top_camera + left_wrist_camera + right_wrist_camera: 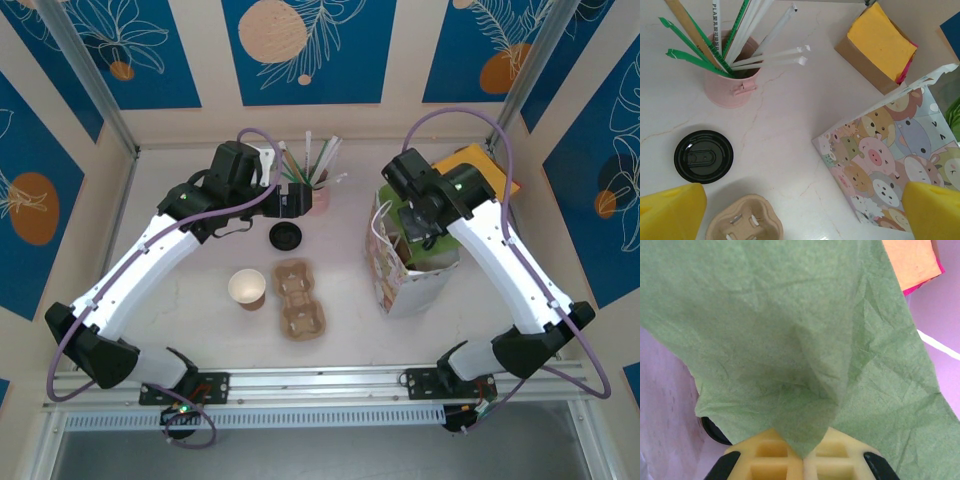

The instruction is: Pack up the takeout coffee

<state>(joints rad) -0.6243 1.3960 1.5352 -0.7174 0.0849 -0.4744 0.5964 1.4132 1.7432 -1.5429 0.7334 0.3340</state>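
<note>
- Pale marble-look table [350, 330], blue leaf-print panels behind; cartoon-animal gift bag [405, 270] stood open on it and is my reference for everything below.
- Right claw [802, 456] was above the bag mouth, clenched on a corner of green tissue paper [805, 340].
- Coffee [715, 432] looked to be inside the bag, under that tissue. Only a dark curved edge showed, which I read as its lid; couldn't confirm more.
- Left claw [800, 215] hung fully released and empty, well to the left of the bag, above the bare table.
- Left of the bag: loose black lid [703, 156], pulp cup tray [298, 298], lidless paper cup [247, 288]. None of these is the coffee.
- Pink pot of straws [732, 80] sat up-left of the bag; box with yellow napkins [880, 45] sat behind it.
- Handling, my call: light paper cup, thin wall dents easily, and the snap-on lid could pop if squeezed near the top. Best grip is mid-wall below the lid rim, gentle, kept upright.
- Risk: the tissue snags or drags the cup over, since the bag is soft and gives no support.
</note>
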